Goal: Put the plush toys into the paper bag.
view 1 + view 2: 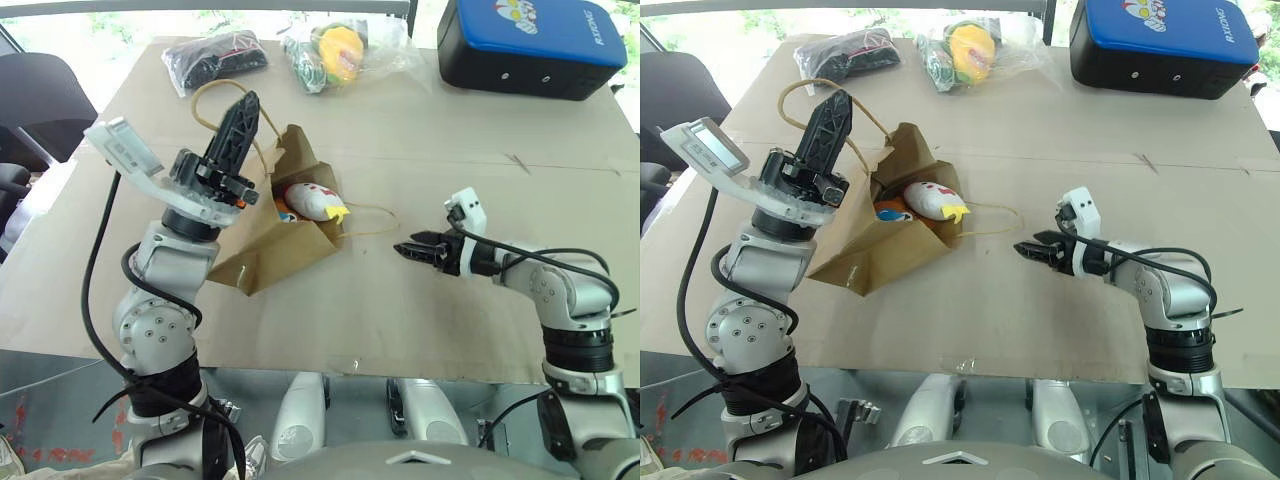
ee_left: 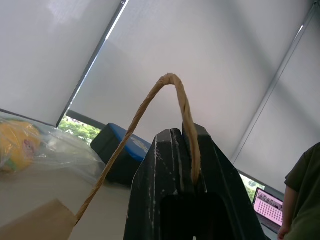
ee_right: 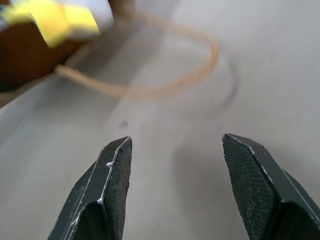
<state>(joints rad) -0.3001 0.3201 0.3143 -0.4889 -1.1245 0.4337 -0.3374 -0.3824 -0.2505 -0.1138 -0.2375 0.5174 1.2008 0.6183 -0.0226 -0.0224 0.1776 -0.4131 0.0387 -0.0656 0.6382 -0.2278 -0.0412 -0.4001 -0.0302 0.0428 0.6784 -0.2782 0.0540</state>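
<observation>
Left gripper [image 1: 240, 115] clamped on brown kraft paper bag [image 1: 285, 235] handle; right gripper [image 1: 415, 248] apart, empty. White chicken plush [image 1: 312, 200] at frame-centre mouth could spill if handle slips.

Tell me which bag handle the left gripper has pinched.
The raised far loop handle, clamped in the shut left gripper. The other handle lies slack on the table beside the white chicken, near the open right gripper.

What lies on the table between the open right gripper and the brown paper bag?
In the right wrist view, only the bag's loose handle loop on bare cardboard lies between the right gripper and the brown paper bag.
</observation>
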